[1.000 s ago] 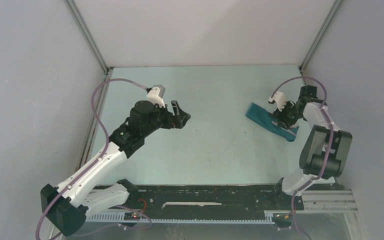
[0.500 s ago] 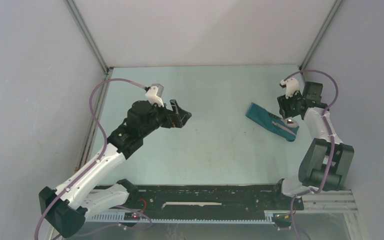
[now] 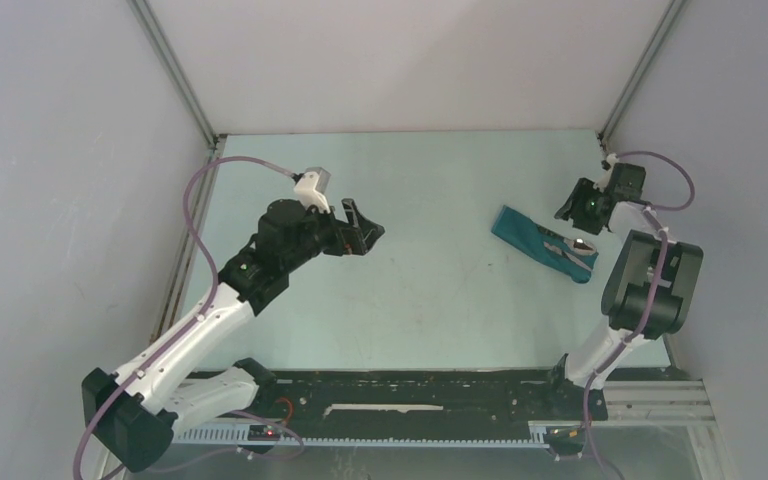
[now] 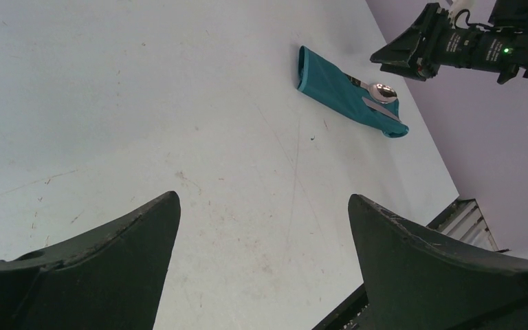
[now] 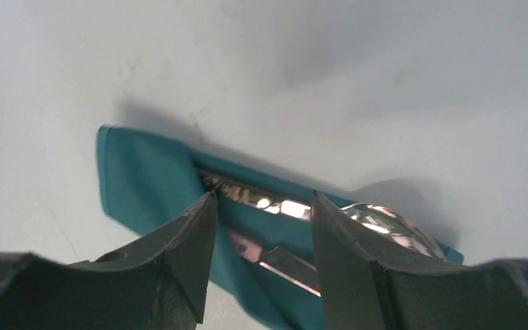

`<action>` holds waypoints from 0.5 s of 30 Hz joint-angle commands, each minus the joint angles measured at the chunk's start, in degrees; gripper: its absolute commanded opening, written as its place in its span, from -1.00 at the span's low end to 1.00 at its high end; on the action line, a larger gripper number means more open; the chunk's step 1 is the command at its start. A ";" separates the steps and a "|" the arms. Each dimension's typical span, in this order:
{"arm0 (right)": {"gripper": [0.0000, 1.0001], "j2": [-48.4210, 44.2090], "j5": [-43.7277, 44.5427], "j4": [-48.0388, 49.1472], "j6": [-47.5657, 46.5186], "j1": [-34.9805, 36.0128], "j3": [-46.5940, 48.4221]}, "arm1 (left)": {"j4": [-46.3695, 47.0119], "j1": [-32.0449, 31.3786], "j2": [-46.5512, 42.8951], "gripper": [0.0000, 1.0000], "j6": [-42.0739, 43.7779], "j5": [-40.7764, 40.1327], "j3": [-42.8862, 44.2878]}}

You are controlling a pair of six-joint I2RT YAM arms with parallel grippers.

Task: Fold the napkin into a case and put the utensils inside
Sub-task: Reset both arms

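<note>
the case (image 3: pixel 528 237) holds spoon (image 5: pixel 385 223) and knife (image 5: pixel 285 266); right hand (image 5: pixel 262 203) hovers parted.

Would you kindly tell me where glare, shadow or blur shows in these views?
Right wrist: the spoon glares, the case casts a soft shadow; left wrist: the left pincer is dark, with little detail; top external: even light.

Pale mint tbl top (image 3: pixel 430 190), matte, marked w/ faint scratches & dark specks (image 4: pixel 185 180) around mid area. Boxed in by plain grey-lilac panels: back wall (image 3: pixel 410 60), L wall (image 3: pixel 60 200), R wall (image 3: pixel 750 150). Slanted alu uprights at both rear corners: L post (image 3: pixel 175 70), R post (image 3: pixel 642 70). Along near edge, long black strip (image 3: pixel 410 392), scuffed white in places. Just beside its R end, slotted silver rail (image 3: pixel 660 398).
</note>
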 commanded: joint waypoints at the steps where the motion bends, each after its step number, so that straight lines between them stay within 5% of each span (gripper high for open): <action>1: 0.22 3.34 -0.55 4.62 9.64 -2.31 2.50 | 1.92 0.84 0.05 1.00 -0.34 0.84 -0.87; 15: 0.19 9.00 -2.88 -0.12 9.59 -3.16 4.10 | 2.06 0.96 0.57 1.00 -0.46 1.25 -0.78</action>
